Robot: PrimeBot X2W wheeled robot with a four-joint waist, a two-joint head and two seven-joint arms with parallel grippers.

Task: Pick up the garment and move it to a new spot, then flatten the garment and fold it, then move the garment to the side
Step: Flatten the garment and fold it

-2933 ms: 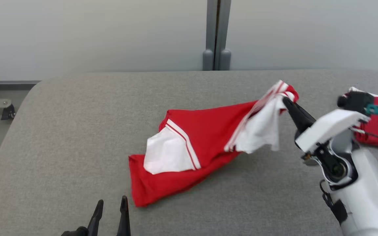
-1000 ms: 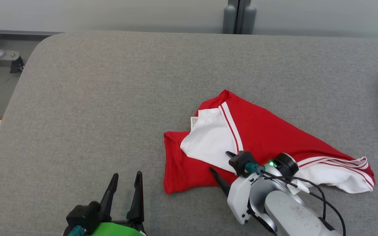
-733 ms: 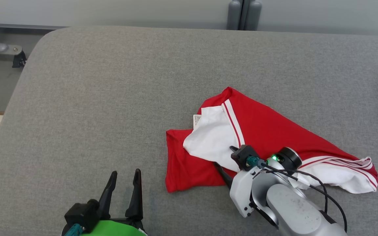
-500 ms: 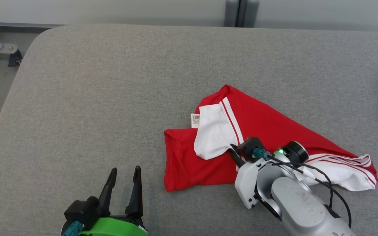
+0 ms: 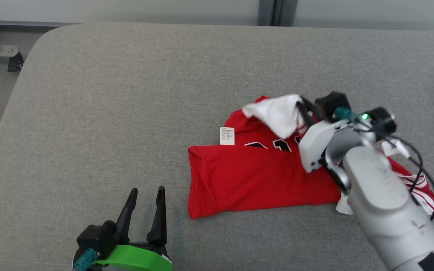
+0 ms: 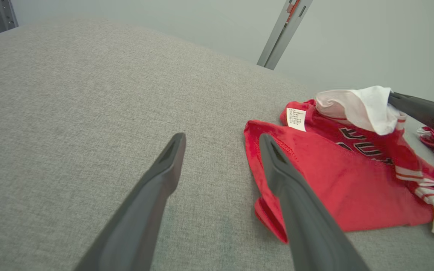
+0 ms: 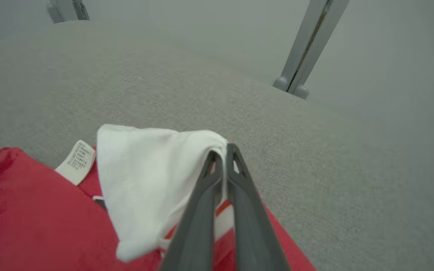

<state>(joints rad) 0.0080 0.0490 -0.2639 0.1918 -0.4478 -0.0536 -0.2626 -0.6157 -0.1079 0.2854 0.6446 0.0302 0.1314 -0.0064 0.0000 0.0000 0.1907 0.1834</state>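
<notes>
Nearest, the left jaws hover apart and empty over the grey fabric-covered worktop (image 5: 107,113). Just beyond, the red-and-white jersey garment (image 5: 254,180) lies right of centre, its raised white flap (image 5: 277,113) clamped between the right jaws.

My worktop (image 5: 126,94) wears matt grey woven cloth, coarse in grain. The jersey (image 5: 254,180) is soft red and white knit, faintly sheeny. My right claw (image 7: 222,152) has matt dark plastic fingers; my forearm shell (image 5: 375,180) is smooth pale plastic.
</notes>
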